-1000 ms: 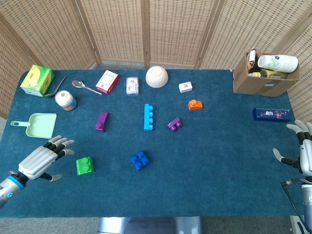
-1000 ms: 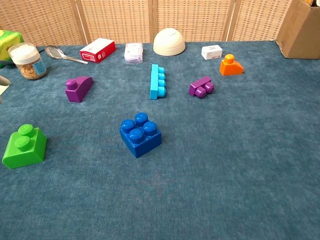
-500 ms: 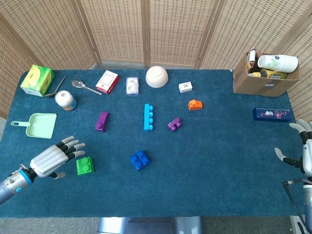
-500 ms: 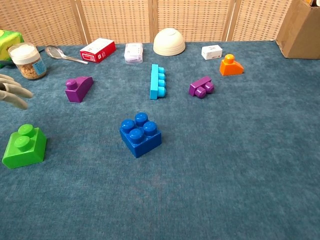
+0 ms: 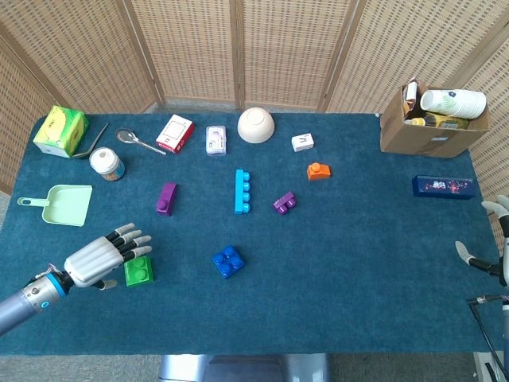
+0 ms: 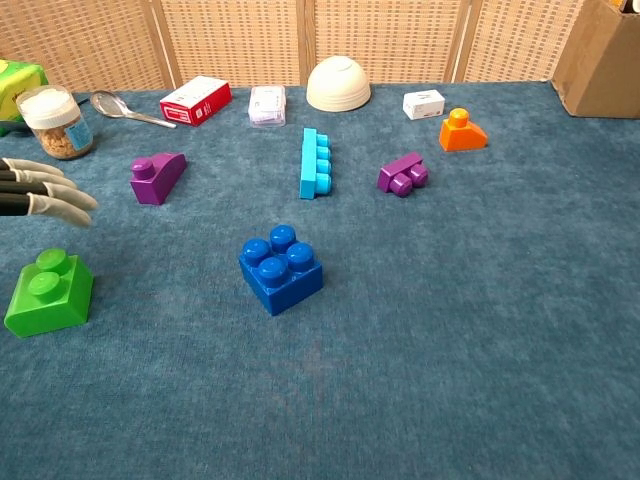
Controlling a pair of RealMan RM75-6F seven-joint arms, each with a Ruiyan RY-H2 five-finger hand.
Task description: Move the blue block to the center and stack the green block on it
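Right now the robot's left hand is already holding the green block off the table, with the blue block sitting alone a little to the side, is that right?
Not quite. The green block sits on the table, not lifted; the left hand is open above it with fingers spread, holding nothing. The chest view shows the fingers apart from the block. The blue block does sit alone to the side.

The left hand is seen with a silver-grey shell, black finger segments and pale fingertips. A grey forearm with a blue ring is joined at its wrist. The right hand is shown as pale grey, partly cut off.
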